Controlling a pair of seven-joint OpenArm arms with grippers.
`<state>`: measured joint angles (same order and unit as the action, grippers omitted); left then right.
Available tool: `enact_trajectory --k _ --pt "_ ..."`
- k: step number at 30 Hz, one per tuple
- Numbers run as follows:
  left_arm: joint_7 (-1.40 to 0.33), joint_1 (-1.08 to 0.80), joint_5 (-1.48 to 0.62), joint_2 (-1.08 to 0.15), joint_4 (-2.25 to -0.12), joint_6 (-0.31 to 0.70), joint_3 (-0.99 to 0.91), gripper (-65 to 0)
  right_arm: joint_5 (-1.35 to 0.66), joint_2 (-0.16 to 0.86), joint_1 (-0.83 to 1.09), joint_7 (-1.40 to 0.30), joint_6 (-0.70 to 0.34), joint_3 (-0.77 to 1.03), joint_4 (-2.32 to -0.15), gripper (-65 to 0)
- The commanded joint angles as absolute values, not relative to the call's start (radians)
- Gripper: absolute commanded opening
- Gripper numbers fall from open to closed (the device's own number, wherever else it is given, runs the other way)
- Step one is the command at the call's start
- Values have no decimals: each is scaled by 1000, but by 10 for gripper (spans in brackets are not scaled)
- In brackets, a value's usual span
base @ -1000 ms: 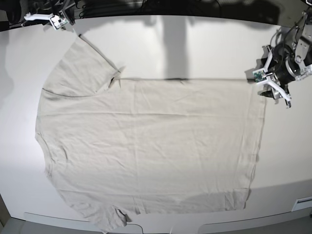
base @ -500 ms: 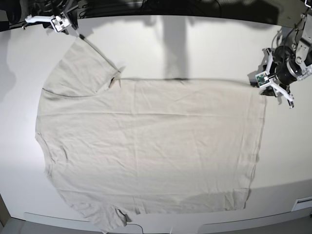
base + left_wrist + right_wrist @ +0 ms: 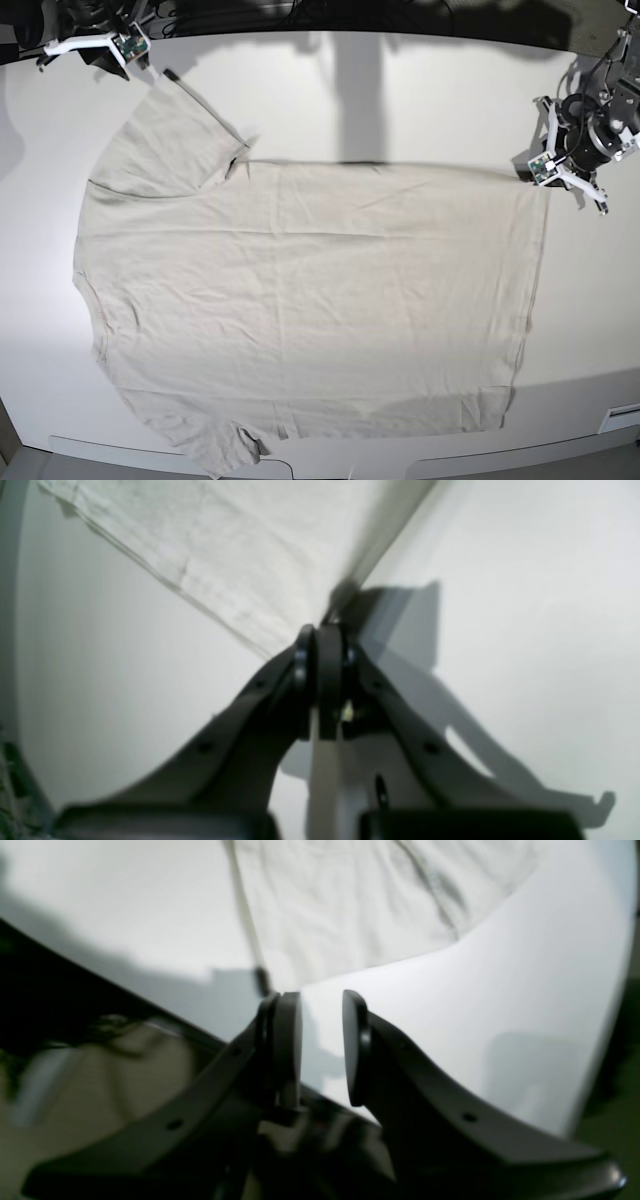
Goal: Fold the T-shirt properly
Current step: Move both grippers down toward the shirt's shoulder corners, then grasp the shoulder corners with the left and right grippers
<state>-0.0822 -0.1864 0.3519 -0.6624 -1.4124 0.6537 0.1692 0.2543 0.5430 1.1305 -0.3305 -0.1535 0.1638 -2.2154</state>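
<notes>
The T-shirt (image 3: 300, 290) lies spread flat on the white table (image 3: 430, 100), pale grey-beige, with its collar to the left and its hem to the right. My left gripper (image 3: 543, 178) is at the hem's far right corner. In the left wrist view the left gripper (image 3: 325, 635) is shut on that corner of the T-shirt (image 3: 225, 555), whose cloth runs away up and to the left. My right gripper (image 3: 155, 66) is at the far left, at the tip of the upper sleeve. In the right wrist view the right gripper (image 3: 322, 1010) is open over bare table, and the sleeve (image 3: 350, 905) lies just ahead.
Dark cables and clutter (image 3: 230, 12) run along the table's back edge. The front edge (image 3: 350, 465) has curved cut-outs, and the lower sleeve hangs slightly over it. A small white fitting (image 3: 622, 415) sits at the right front corner.
My left gripper has closed on the hem corner and shifted slightly to the right, drawing the corner taut. The right gripper has barely moved near the sleeve tip.
</notes>
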Motion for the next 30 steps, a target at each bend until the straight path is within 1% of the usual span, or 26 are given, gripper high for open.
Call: enact_trajectory --k 1,2,4,6,9,13,21,23,26,30 --pt "-97 -194 327 -675 -1414 673 168 -650 300 549 1142 -307 -142 171 -2234 -489" --pt "-101 -197 296 -672 -1414 672 168 -650 358 558 1142 -300 -144 171 -2234 -462" --pt "-131 -197 255 -654 -1414 649 168 -650 443 613 1143 -297 -179 171 -2231 -416" --pt "-189 -196 253 -625 -1414 612 168 -650 466 685 1145 -294 -207 170 -2221 -410" --pt "-253 -197 253 -585 -1414 571 168 -650 518 779 1143 -268 -213 169 -2188 -410" --pt "-262 -196 260 -553 -1414 568 168 -650 604 849 1110 -228 -212 169 -2107 -410" --pt "-282 -196 260 -546 -1414 567 168 -650 630 918 952 -58 -213 144 -1877 -410" --pt "-288 -196 260 -546 -1414 566 168 -650 631 932 897 -56 -213 96 -1828 -410" --pt "-297 -196 260 -546 -1414 529 167 -650 683 930 799 -57 -213 -6 -1750 -410" --pt "-299 -196 260 -546 -1414 511 167 -650 715 928 682 -96 -211 -150 -1658 -410"
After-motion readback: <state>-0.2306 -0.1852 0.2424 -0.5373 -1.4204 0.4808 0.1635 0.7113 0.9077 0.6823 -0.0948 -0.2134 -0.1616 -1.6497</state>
